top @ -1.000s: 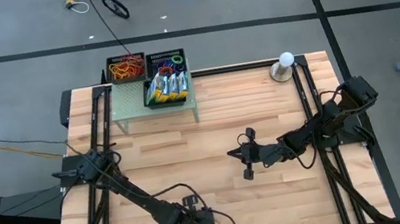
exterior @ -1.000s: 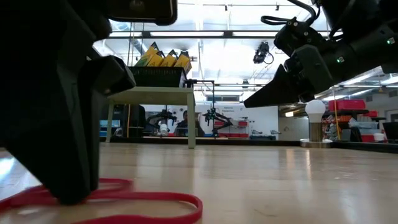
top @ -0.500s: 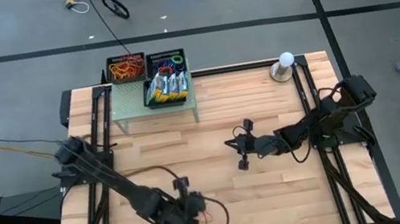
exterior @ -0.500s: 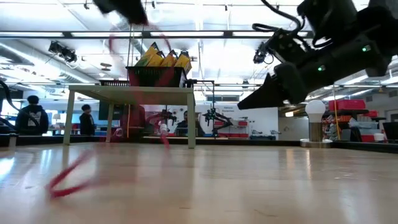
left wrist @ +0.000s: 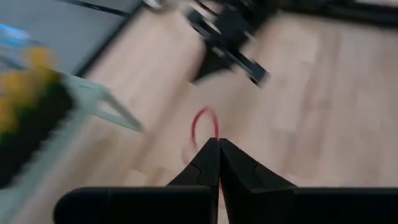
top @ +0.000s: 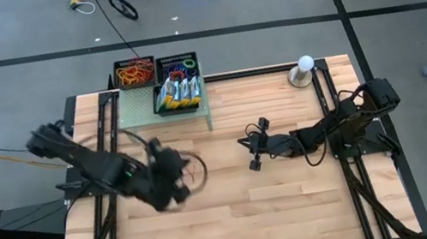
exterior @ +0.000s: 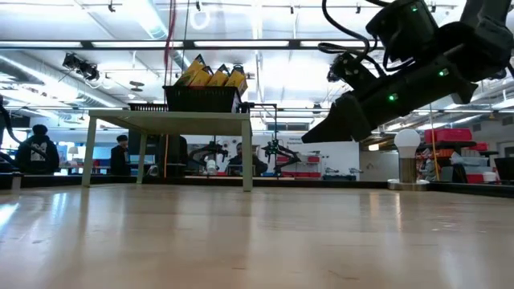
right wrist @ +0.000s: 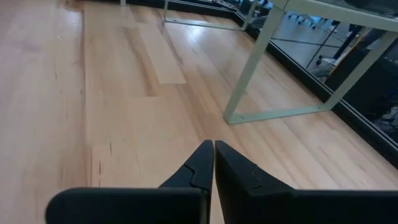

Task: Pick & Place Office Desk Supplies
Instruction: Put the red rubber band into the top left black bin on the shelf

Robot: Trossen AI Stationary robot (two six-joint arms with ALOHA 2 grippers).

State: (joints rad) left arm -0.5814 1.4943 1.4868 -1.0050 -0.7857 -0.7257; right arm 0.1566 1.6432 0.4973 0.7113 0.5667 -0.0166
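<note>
My left gripper [top: 181, 175] is shut on a thin red rubber band [top: 197, 170], well above the table's left middle. The loop shows beyond the fingertips in the left wrist view [left wrist: 204, 126]. My right gripper [top: 243, 143] is shut and empty above the table's middle, pointing toward the table's left edge; its own view shows its closed fingers [right wrist: 213, 146]. On the pale green shelf [top: 140, 107] at the far edge stand black mesh trays, one with rubber bands [top: 134, 72] and one with yellow-and-green crayon boxes [top: 177, 93]. My left gripper pinches the red band between its two fingertips at one end of the loop [left wrist: 216, 137]. The rest of the loop hangs free past the tips, slack and lifted clear of the table.
A white ball on a grey stand [top: 304, 65] sits at the far right corner. The shelf's legs [right wrist: 249, 74] stand on the table near the far edge. Bare wood [top: 239, 219] lies along the table's near half. People show in the room behind [exterior: 38, 148].
My left gripper has risen from the table's near edge and swung toward the far edge and the shelf. The red band, which lay flat on the table, has been lifted clear and hangs from the fingertips. My right gripper has drifted slightly toward the far edge.
</note>
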